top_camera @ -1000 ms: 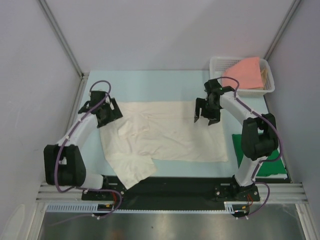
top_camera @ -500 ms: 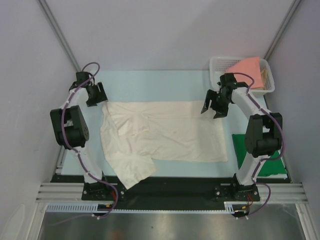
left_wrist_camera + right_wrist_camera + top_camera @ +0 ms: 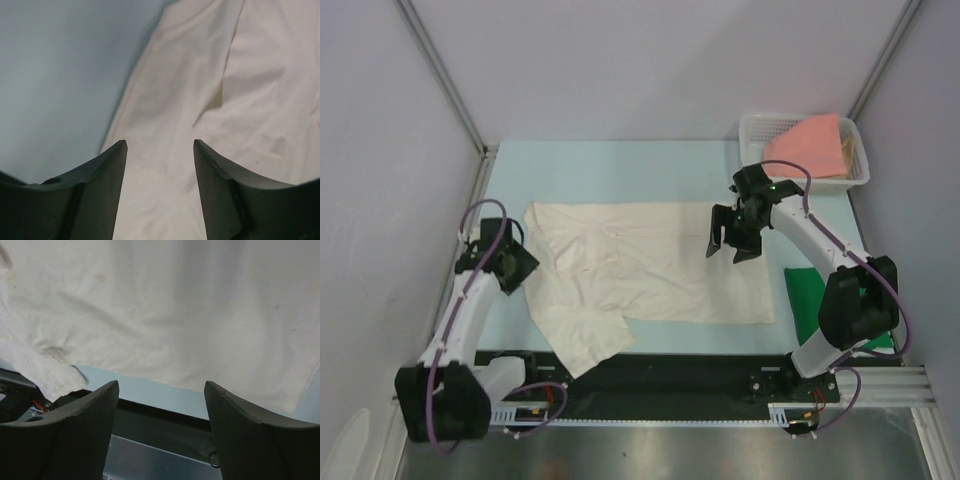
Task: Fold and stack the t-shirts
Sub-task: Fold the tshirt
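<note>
Lying flat on the bench point(image 3: 620, 170), the cream-white t-shirt point(image 3: 650, 265) had the left claw point(image 3: 520, 268) at its left edge and the right claw point(image 3: 726, 250) over its right end, both parted, empty, perhaps hovering. The right arm point(image 3: 820, 235) hid part of the dark green t-shirt point(image 3: 807, 295); the salmon-pink t-shirt point(image 3: 810, 145) lay in the far-right basket point(image 3: 752, 128).

Checked all three views: no legible text, label, brand, number or sign.
</note>
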